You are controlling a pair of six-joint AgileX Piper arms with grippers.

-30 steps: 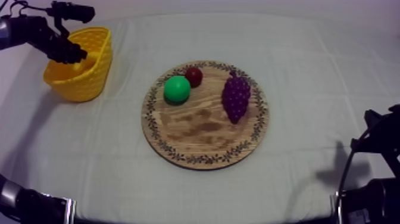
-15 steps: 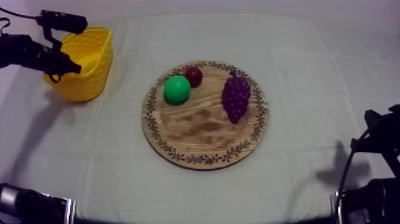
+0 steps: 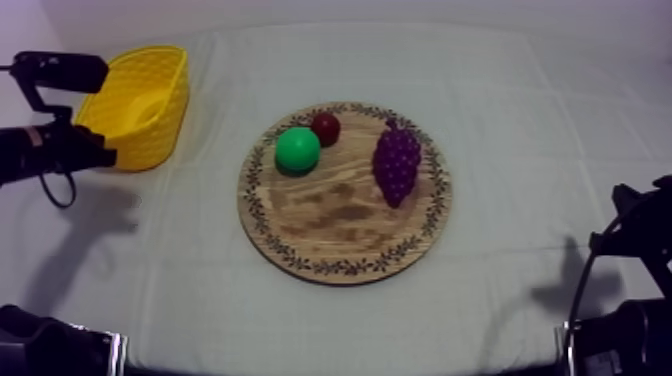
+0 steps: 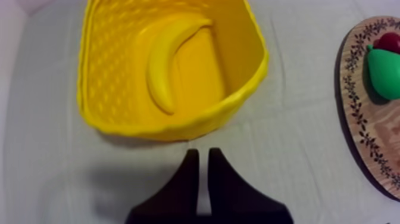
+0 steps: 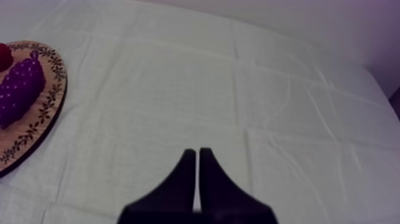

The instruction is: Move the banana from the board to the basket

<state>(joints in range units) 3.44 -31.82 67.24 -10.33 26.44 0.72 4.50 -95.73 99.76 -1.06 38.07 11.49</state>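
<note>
In the yellow basket at upper left, the banana lies lengthwise, one tip toward the narrow, empty left hand.

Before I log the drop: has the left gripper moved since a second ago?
Yes. In the top view the left gripper has pulled back from over the yellow basket to beside it.

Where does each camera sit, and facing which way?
Top view: above the table, slanting down on wooden board and yellow basket; left arm, right arm at the sides.
Left wrist view: on left arm, past left gripper into the basket, onto the banana.
Right wrist view: on right arm, past right gripper across the table.
All share the board.
</note>
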